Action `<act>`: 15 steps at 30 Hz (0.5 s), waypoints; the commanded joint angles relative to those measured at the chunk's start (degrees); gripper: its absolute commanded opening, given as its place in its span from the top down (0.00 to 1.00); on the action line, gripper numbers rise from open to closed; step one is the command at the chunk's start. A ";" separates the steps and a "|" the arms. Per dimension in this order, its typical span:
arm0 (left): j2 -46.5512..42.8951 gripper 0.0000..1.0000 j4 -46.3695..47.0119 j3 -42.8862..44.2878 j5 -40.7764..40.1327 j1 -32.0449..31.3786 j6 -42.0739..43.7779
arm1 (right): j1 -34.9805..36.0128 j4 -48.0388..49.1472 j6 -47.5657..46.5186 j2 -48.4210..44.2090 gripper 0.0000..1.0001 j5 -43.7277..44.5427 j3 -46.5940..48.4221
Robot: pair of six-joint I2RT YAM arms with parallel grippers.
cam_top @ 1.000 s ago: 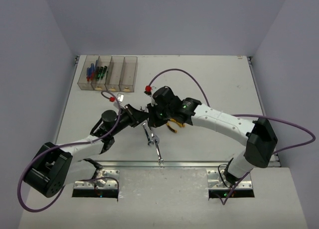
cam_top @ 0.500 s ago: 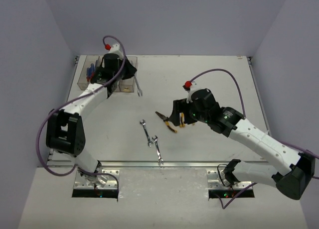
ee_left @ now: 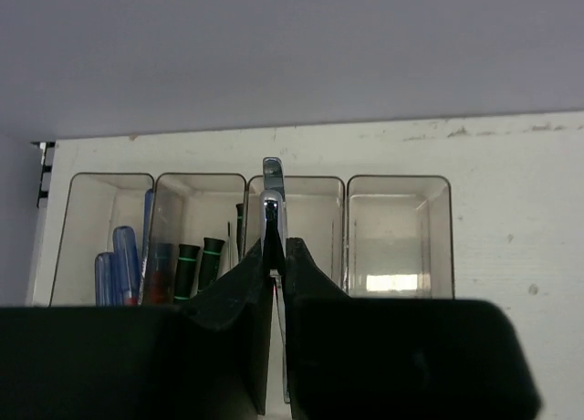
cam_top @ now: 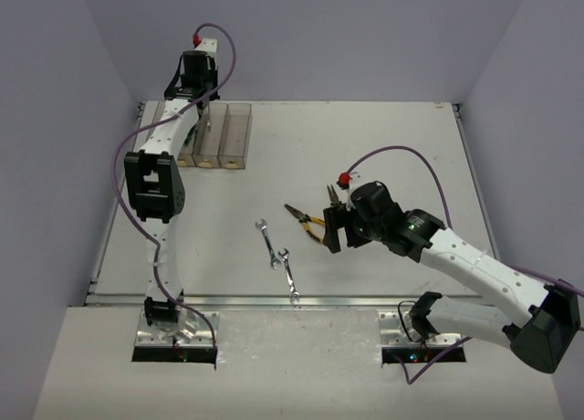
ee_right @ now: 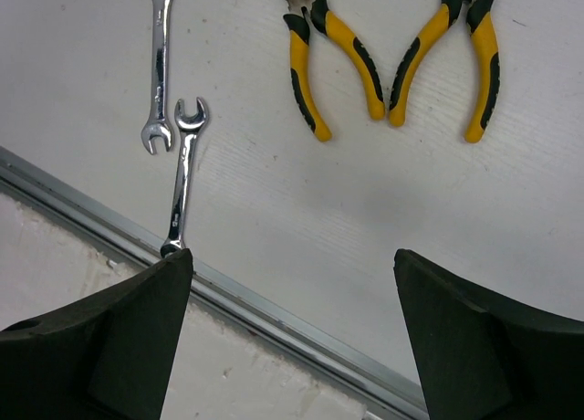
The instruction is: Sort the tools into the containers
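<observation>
Hidden, left wrist view: the black body of the left gripper [ee_left: 276, 265] covers the near ends of the containers [ee_left: 347, 221] and the lower ends of the tools in them. What lies in the third bin from the left cannot be told.
Hidden, top view: the left arm [cam_top: 157, 178] lies across the left part of the container row. One pair of pliers shows only its nose beside the right gripper [cam_top: 330, 228].
Cut off, right wrist view: the heads of the two pliers [ee_right: 333, 55] run past the top edge. One end of the lower wrench [ee_right: 181, 178] slips behind a finger.
Left claw: fingers pressed together, pinching the held wrench [ee_left: 273, 196] upright. Its head stands above the fingertips, in line with the third bin.
Right claw: fingers spread wide, nothing between them, above the table [cam_top: 392, 146] near the loose tools.
Containers: four smoky clear plastic bins in a row at the far left of the table, with rounded corners.
Bin contents: blue-handled screwdrivers [ee_left: 123, 260] in the first bin, black-and-green-handled screwdrivers [ee_left: 187, 265] in the second.
Loose tools: two slim, shiny silver open-end wrenches almost end to end, the upper wrench [ee_right: 160, 64] just beside the lower. The pliers have yellow-and-black handles and lie splayed.
Table: matte white, with a metal strip along its near edge.
</observation>
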 commanded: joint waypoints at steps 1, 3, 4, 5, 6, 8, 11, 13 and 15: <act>3.46 1.00 0.20 1.97 -2.62 -0.36 6.02 | -0.13 1.00 -1.51 -0.15 0.10 -0.70 1.27; 4.15 1.00 -0.12 1.42 -2.40 -0.29 6.08 | -0.13 0.95 -1.38 -0.02 0.10 -1.08 1.59; 4.35 1.00 -0.23 1.34 -2.44 -0.27 5.98 | -0.13 0.99 -1.34 0.05 0.10 -1.20 1.63; 4.62 1.00 -0.80 1.39 -2.76 -0.32 5.60 | -0.13 1.45 -1.24 0.35 0.10 -1.81 1.63; 4.77 0.98 -1.40 1.43 -3.02 -0.40 5.18 | -0.13 1.93 -1.11 0.53 0.10 -2.50 1.63; 4.29 0.80 -2.76 0.75 -2.41 -0.38 4.39 | -0.19 2.67 -0.42 1.69 0.09 -3.76 1.72; 2.44 0.42 -4.02 -0.90 -2.77 -0.44 2.12 | -0.09 3.94 0.51 4.19 0.09 -5.83 2.21; 0.56 0.25 -4.76 -1.10 -3.73 -0.56 0.53 | 0.44 4.68 0.99 6.69 0.02 -7.28 2.83; -2.75 0.02 -6.74 -1.04 -4.85 -0.69 -1.71 | 2.09 4.68 1.92 9.67 0.01 -7.03 4.88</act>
